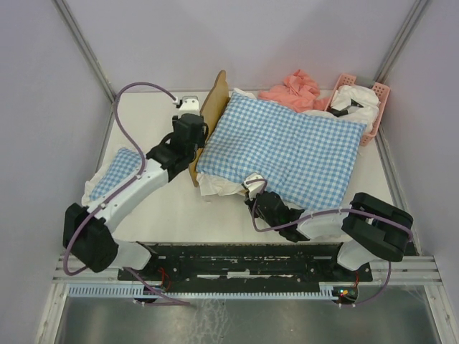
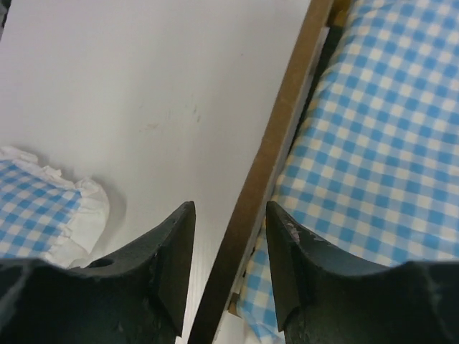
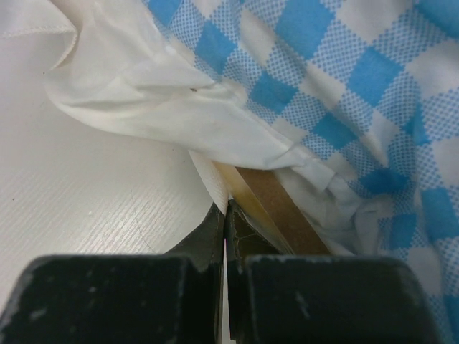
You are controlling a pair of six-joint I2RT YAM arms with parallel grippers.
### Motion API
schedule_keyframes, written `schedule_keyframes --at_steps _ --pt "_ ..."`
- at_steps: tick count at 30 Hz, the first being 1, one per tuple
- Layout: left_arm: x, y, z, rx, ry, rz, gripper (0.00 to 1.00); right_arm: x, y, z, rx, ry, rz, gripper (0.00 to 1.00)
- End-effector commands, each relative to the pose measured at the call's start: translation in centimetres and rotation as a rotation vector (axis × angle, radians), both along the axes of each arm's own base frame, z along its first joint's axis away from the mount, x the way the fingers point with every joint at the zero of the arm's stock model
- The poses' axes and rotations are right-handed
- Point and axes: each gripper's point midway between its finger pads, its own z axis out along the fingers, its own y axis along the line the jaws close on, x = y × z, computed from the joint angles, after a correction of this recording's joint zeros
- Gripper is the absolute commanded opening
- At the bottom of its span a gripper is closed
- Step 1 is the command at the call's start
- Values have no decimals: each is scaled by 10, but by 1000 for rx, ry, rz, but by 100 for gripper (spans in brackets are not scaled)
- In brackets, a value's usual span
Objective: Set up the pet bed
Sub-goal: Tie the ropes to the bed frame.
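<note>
While the checked cushion (image 1: 287, 143) already lies on the pet bed (image 1: 214, 107) at mid-table, setup looks mostly done; a small matching pillow (image 1: 115, 172) by the left edge is prob. left to place. Left gripper (image 2: 229, 215) stands wide, straddling the headboard w/o touching; right gripper (image 3: 226, 208) is closed tight at the bed's near rail. White table (image 1: 172, 215), pale grey walls, pink basket (image 1: 373, 93) at far right corner.
</note>
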Motion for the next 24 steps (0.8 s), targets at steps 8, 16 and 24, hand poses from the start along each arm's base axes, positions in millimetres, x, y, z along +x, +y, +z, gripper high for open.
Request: schedule_keyframes --at_steps 8,16,24 --pt "-33 74 15 82 42 205 3 23 7 37 57 -81 -41 2" --pt "-73 116 23 36 -9 326 3 35 27 53 64 -101 -23 2" --pt "-48 88 0 -166 29 258 5 48 42 54 31 -97 4 2"
